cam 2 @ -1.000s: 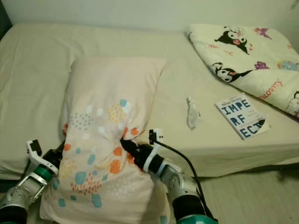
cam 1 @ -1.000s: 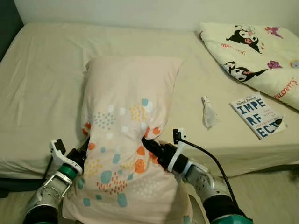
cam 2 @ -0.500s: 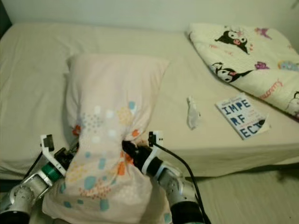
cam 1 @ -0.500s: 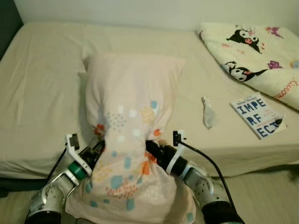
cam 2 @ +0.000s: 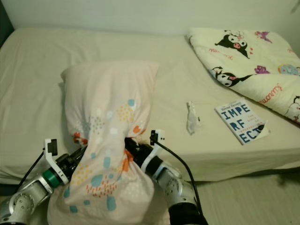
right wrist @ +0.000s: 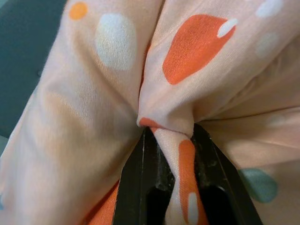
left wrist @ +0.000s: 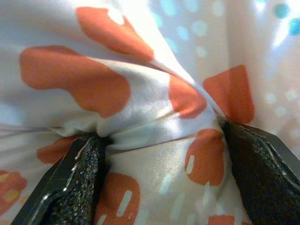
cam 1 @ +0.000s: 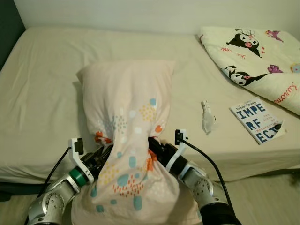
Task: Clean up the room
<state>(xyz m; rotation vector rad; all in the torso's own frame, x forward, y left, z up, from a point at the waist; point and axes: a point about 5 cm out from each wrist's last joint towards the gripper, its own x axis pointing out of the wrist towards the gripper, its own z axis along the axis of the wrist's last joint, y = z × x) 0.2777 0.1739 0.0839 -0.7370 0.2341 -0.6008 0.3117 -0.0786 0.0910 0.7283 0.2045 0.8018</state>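
Beige bed [cam 1: 42,89]: pillow [cam 1: 129,117] at front edge, left tool [cam 1: 104,153] and right tool [cam 1: 152,146] both grasping its fabric; book [cam 1: 257,120] near right edge.

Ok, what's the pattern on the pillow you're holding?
Pale pink pillow with orange, teal and white dotted blotches; clearest in the left eye view.

Both arms reach forward, left tool's fingers wide apart with fabric between them and right tool [cam 1: 152,145] pinched nearly closed.
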